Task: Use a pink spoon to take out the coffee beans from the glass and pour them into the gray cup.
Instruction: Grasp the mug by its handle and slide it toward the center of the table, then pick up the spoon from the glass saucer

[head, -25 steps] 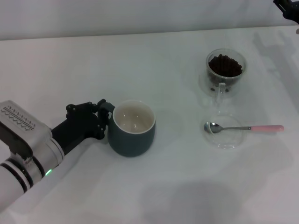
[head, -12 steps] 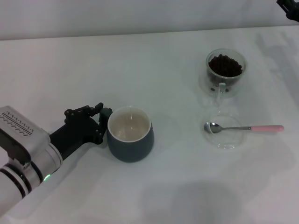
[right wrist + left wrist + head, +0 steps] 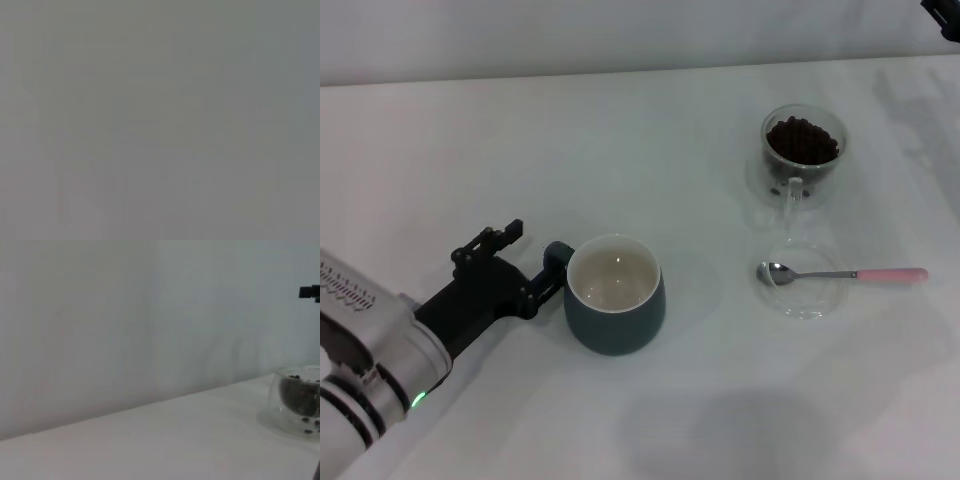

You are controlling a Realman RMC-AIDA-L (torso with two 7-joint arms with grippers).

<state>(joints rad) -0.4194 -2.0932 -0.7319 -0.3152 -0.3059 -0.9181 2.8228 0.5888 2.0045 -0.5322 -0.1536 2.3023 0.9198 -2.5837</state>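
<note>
Left gripper (image 3: 533, 262) sits right beside the gray cup (image 3: 616, 309), fingers spread w/ one finger touching the cup's handle, not clamped. Going from the cup: glass (image 3: 801, 157) w/ coffee beans (image 3: 802, 140) is well off to the far right, pink spoon (image 3: 845, 273) lies on a clear dish (image 3: 802, 300) to its right. Right gripper (image 3: 944, 14) barely peeks in past the glass, can't tell its jaws

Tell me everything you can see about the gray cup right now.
The gray cup is a squat, rounded mug, dark blue-gray outside and cream-white inside, glazed-looking, upright and empty on the white table. Its small loop handle points toward the left gripper, whose open fingers flank it; contact is unclear.
</note>
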